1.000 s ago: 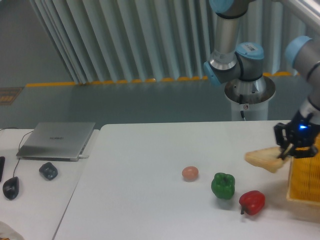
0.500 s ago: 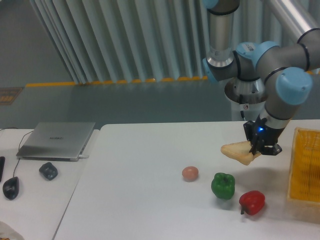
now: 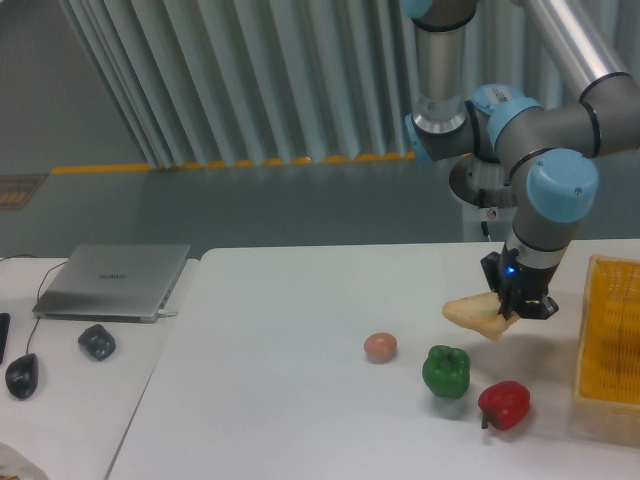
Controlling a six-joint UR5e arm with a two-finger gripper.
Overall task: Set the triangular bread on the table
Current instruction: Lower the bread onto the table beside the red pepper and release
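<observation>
The gripper (image 3: 515, 303) is clamping the right end of the triangular bread (image 3: 478, 315), holding it in the air above the white bench (image 3: 300, 400), tilted with its left tip pointing out and slightly up. The bread is hanging just above and to the right of the green pepper (image 3: 446, 371), which is standing on the bench beside the red pepper (image 3: 504, 404). A small pinkish ball (image 3: 380, 346) is lying to the left of the green pepper. A yellow basket (image 3: 610, 335) is sitting at the right edge of the bench, apart from the bread. On the adjoining pale surface at the left, 1 grey laptop (image 3: 113, 281) is lying closed, with 2 dark objects near it: one (image 3: 97, 342) just in front and a mouse (image 3: 22, 375) further left.
</observation>
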